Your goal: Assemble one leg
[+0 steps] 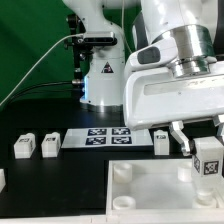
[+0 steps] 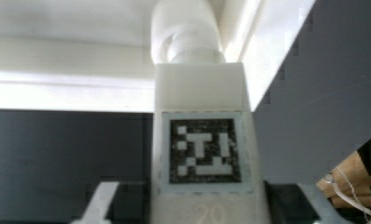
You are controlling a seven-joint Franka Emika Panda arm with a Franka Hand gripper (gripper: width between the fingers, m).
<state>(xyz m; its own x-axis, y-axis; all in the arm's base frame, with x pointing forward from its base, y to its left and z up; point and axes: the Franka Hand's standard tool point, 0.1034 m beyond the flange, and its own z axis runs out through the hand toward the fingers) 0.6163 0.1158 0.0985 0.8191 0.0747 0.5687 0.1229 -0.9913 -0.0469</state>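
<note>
- The gripper (image 1: 203, 147) is closed on the leg (image 1: 208, 159), with the tag face turned outward. In the wrist view the leg (image 2: 203, 150) sits pinched between the two fingers (image 2: 107, 204), which are only the block's width apart.
- The leg hangs over the tabletop panel (image 1: 150, 188), toward the exterior view's right and at its near edge. It looks clear of the panel, though I can't be sure.
- To do this step well, I'd keep the leg upright and line its rounded stub end (image 2: 185, 40) squarely over a corner socket. Then lower it gently before turning, since a tilt would likely jam it.
- Two sockets (image 1: 122, 172) show along the panel's left side. The right-hand ones partly show, one beside and one under the held leg.
- Beyond the panel lies the marker board (image 1: 108, 138). A loose leg (image 1: 162, 141) sits just beside its right end, and two more legs (image 1: 22, 147) lie to its left.
- None of these seems to stand in the way of lowering the leg.
</note>
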